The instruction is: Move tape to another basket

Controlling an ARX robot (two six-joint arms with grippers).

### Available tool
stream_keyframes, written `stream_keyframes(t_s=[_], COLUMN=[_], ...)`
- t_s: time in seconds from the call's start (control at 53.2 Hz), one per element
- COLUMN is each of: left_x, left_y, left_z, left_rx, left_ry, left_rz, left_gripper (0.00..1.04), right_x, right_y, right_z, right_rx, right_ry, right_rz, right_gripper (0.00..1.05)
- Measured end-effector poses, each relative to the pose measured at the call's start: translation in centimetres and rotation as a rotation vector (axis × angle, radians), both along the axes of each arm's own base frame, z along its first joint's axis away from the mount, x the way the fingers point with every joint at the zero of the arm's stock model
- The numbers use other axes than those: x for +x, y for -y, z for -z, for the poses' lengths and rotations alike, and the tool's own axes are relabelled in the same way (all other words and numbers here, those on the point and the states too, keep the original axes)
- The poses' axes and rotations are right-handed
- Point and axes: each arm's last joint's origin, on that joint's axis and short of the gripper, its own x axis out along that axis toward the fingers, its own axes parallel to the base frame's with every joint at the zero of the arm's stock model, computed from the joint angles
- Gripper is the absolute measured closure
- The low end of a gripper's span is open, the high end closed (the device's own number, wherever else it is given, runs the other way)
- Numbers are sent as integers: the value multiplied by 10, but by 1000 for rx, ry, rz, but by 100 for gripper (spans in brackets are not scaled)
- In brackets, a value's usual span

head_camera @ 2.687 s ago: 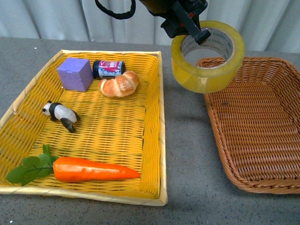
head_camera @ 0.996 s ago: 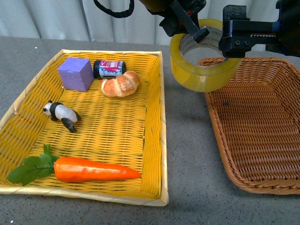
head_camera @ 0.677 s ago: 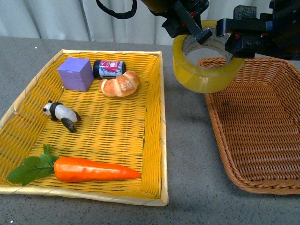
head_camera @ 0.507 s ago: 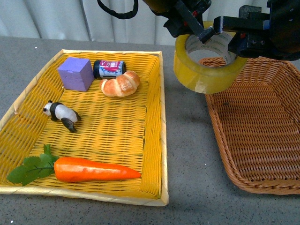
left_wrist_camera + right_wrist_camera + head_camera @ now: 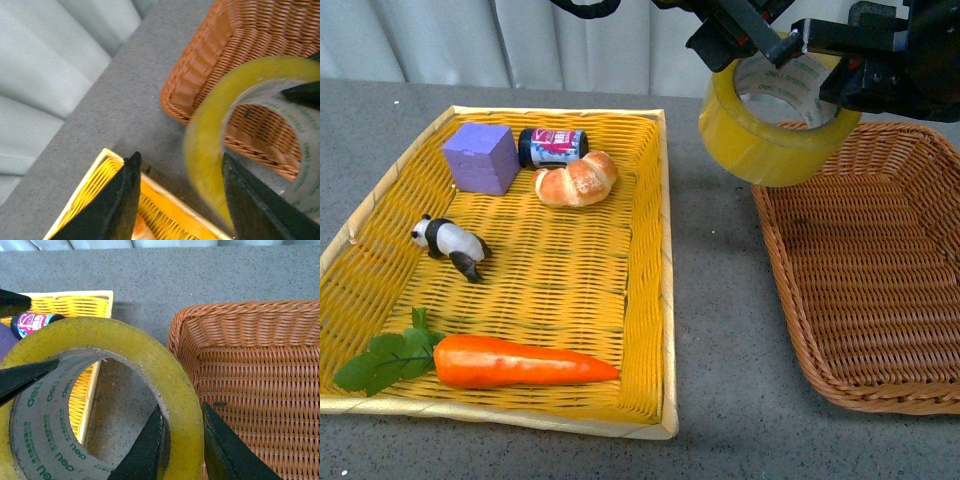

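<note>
The tape, a wide yellowish roll with a white printed core, hangs in the air above the far left corner of the brown wicker basket. My right gripper reaches in from the right and is shut on the roll's wall, one finger inside the core and one outside. My left gripper is open, and its fingers straddle the roll's other side without pinching it. The tape fills both wrist views, with the basket below it.
The shallow yellow tray on the left holds a purple cube, a can, a croissant, a panda figure and a carrot. A strip of grey table separates tray and basket. A curtain hangs behind.
My right arm came in from the right and closed on the tape that the left gripper held. The left gripper has opened. The roll has barely moved.
</note>
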Motion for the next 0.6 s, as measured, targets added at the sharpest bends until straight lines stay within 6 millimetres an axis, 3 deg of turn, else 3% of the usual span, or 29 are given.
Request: stream_keyframes(t_s=[0.113, 0.244, 0.413, 0.601], left_x=[4, 10, 11, 5], left_y=[-17, -47, -82, -101], left_z=[-2, 11, 30, 37], left_rx=[-49, -114, -221, -276], left_ry=[30, 28, 34, 44], left_rz=[-123, -344, -636, -811], left_gripper=[32, 5, 6, 6], right_x=[5, 6, -6, -16], right_y=[18, 41, 69, 75], right_z=[8, 17, 57, 85], right_rx=[-20, -33, -81, -98], right_ry=[-24, -53, -192, -252], right_rz=[61, 116, 175, 167], right_gripper=[89, 89, 89, 89])
